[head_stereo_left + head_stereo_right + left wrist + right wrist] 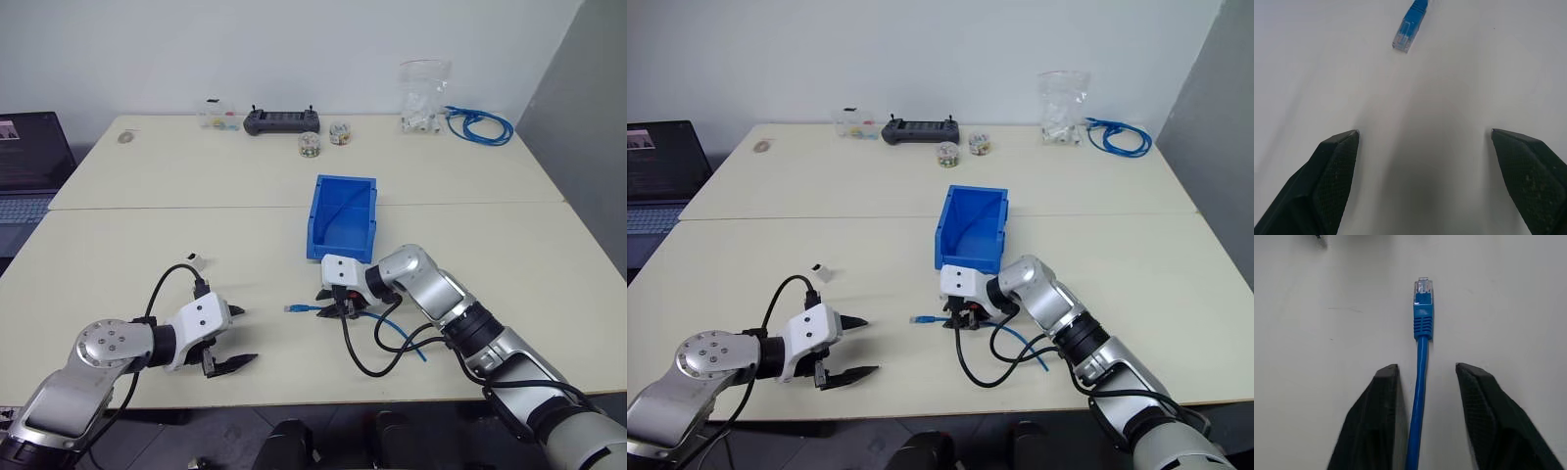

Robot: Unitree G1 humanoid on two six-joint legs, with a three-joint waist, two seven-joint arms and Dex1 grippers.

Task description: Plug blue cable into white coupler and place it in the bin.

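The blue cable (1421, 357) lies on the pale table (294, 186) near the front edge, a little right of centre; its clear plug (291, 308) points left, and the strand runs right from it, then curls toward the near edge. In the right wrist view the cable runs up between the two black fingers (1376, 421) of the right gripper (338, 309); the fingers stand apart, the strand lying close against one and clear of the other, so they are not clamped on it; whether the cable touches that near finger cannot be told.

The left gripper (235, 338) hovers low over the table at the near left, its fingers (1332, 171) spread wide with nothing between them; it points right, toward the plug, which shows well ahead of it in the left wrist view (1409, 27).

The white coupler (196, 259) sits alone on the table, farther back than the left gripper and well apart from the plug.

The bin (343, 220) stands in the middle of the table, just beyond the right gripper, its lower lip facing near; what it holds cannot be told.

Along the far edge: a dark controller (282, 120); two small round jars (323, 139) just right of it; a clear bag (423, 93); a looped bundle of blue cable (480, 125) at the far right; a small clear packet (217, 116) left of the controller. A laptop (24, 162) sits off the table's left side.
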